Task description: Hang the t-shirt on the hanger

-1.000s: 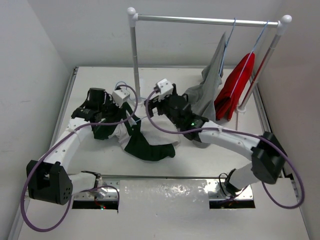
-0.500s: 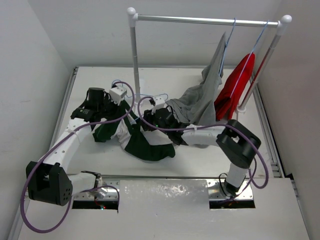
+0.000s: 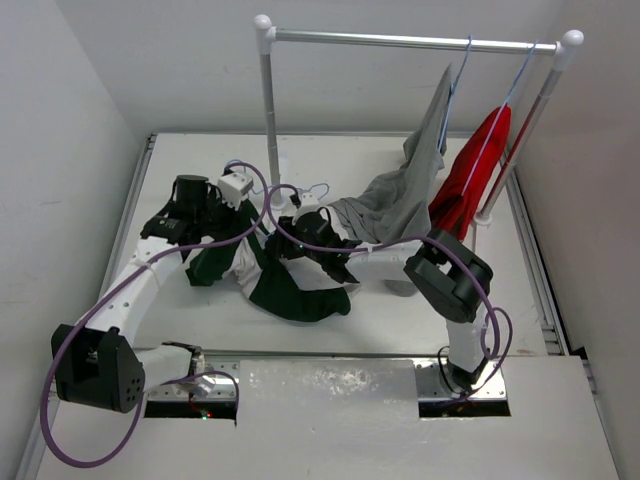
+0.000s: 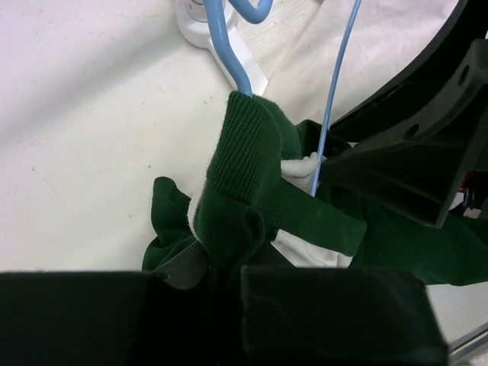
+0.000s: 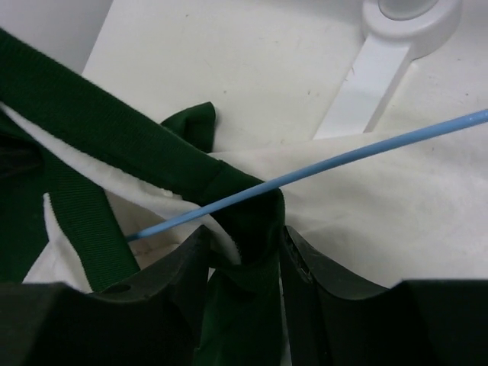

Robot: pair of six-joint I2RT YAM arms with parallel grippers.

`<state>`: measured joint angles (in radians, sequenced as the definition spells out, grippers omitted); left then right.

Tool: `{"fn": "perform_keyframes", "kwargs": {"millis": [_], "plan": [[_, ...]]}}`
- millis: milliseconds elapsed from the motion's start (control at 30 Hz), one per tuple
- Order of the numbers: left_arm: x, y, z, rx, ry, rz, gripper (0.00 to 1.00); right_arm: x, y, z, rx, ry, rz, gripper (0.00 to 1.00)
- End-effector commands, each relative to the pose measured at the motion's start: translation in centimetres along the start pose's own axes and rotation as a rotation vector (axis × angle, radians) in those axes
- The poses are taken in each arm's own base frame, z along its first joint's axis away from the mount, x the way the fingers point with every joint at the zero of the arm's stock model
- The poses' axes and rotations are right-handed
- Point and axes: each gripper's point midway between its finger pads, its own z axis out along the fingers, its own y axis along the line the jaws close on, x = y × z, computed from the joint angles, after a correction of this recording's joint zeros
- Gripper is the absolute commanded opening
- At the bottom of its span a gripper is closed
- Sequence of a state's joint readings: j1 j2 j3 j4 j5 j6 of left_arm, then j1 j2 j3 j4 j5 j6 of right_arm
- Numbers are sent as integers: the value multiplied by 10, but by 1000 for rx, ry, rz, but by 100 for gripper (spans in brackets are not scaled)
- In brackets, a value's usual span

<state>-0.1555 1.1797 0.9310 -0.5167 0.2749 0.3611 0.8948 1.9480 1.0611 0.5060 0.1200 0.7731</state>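
Left pincer clamped on one green-and-white t-shirt, right pincer closing on its collar, one blue hanger crossing that collar, one grey garment and one red garment hanging beyond

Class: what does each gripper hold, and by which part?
Only the left holds the t-shirt: the left gripper pinches a bunched green fold near the ribbed band; the right gripper is closing on a green band where the hanger wire crosses.

The left arm reaches forward, left tool pinched tight on the shirt. The right arm folds sharply at the elbow and reaches leftward, right tool closing on the shirt.
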Motion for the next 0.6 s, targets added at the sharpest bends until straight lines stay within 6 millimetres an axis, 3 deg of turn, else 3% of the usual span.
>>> {"fn": "perform_keyframes", "kwargs": {"millis": [0, 133, 233, 267, 367, 400, 433, 500, 533, 567], "plan": [[-32, 7, -14, -30, -111, 20, 0, -8, -2, -1, 7, -25, 28, 39], [-35, 8, -16, -35, -117, 22, 0, 6, -8, -2, 12, 14, 47, 50], [-39, 9, -17, -39, -132, 20, 0, 21, -5, 4, -18, 61, 84, 51], [-41, 8, -17, -37, -137, 20, 0, 25, -2, 6, -37, 79, 99, 48], [-48, 5, -20, -19, -155, 15, 0, 38, 2, 9, -80, 101, 169, 9], [-49, 5, -21, -17, -159, 14, 0, 45, -7, 6, -59, 102, 192, 0], [-51, 4, -24, -13, -163, 15, 0, 41, -5, 3, -71, 84, 197, 0], [-49, 6, -28, -20, -155, 15, 0, 42, -32, -4, 10, 61, 199, 0], [-48, 8, -30, -19, -151, 41, 0, 30, -36, -12, 21, 28, 206, 0], [-45, 15, -33, -31, -142, 44, 0, 18, -55, -18, 60, -7, 225, 0]]}}
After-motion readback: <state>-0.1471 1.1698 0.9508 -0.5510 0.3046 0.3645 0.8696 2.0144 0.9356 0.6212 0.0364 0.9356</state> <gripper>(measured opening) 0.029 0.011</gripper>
